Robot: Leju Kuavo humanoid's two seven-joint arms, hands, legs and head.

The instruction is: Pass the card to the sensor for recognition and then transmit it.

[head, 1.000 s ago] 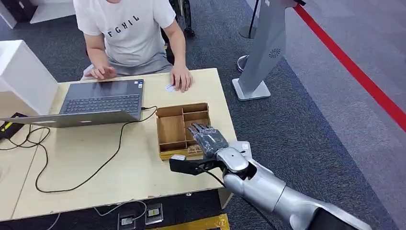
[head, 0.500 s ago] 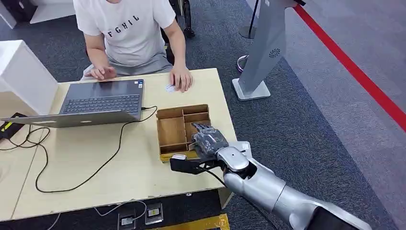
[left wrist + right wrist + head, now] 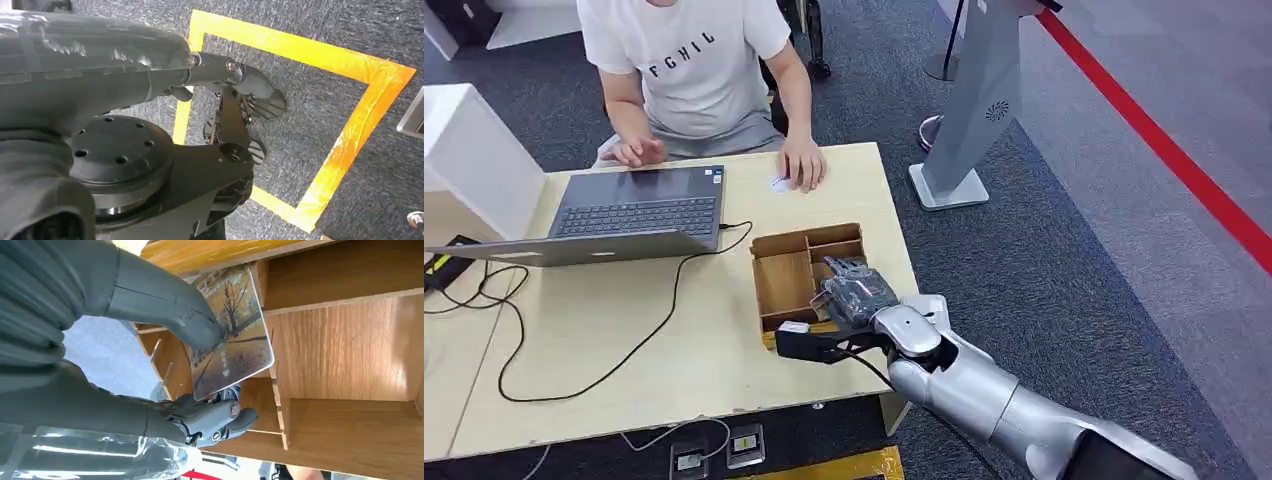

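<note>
1. The card [image 3: 232, 332] is thin, flat and stiff, with a glossy printed face showing an autumn tree scene. Judge it light and slippery: it could slide out of a loose pinch or twist if pressed off-centre.
2. Your right robot hand [image 3: 856, 293] grips it now. In the right wrist view the thumb [image 3: 170, 302] presses on the printed face near one short edge and the darker fingers [image 3: 212, 420] back it from beneath, so most of the card sticks out free.
3. The card sits tilted just above the wooden organizer box [image 3: 786, 275] on the surface [image 3: 624, 350], over its compartments near the box's front wall. Whether an edge touches a divider, you cannot tell.
4. That edge hold looks sensible: it leaves the free end clear to present to the sensor. Keep the pinch firm and avoid knocking the card on the dividers while lifting.
5. Your left robot hand is hanging over the floor beside yellow tape [image 3: 350, 140]; its fingers are open.
6. Compared with a second ago, the right robot hand's fingers, then stretched flat over the box, have curled in, and the box has shifted slightly, turning a little on the surface.
</note>
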